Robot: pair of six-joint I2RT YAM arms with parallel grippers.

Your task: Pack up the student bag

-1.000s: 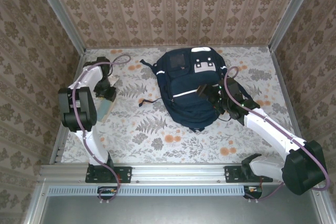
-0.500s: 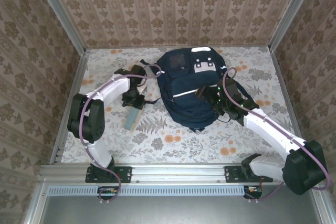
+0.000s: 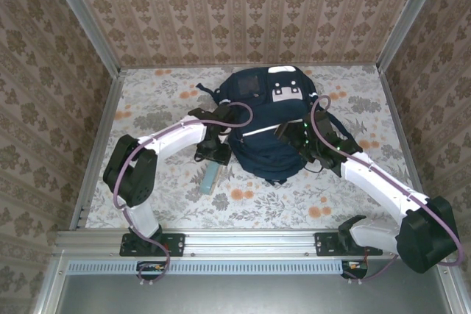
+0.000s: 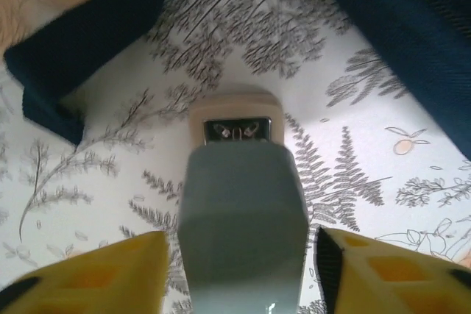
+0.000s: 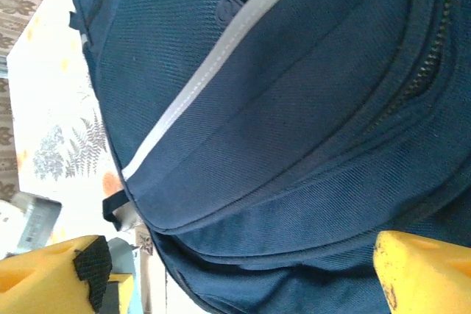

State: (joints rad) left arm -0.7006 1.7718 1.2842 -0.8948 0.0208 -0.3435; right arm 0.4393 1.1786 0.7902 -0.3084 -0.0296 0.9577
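Since the earlier frame, the left arm (image 3: 173,136) was swung beside the student bag (image 3: 268,126) on the worktop (image 3: 331,189). The left fingers (image 4: 110,270) are spread astride a grey-blue item (image 4: 243,218); the right fingers (image 5: 51,270), spread over the bag. Unless a pocket is opened, the item stays outside.

Bright, even light, soft shadows; left wrist foreground blurred, student bag (image 5: 294,108) weave crisp.

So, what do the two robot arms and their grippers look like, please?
Both arms are alike: the left arm and the right arm have white links between bulky black joints, and a thin purple cable loops along each. The left gripper and the right gripper have yellow fingers; a black pad shows on one finger of the right gripper.
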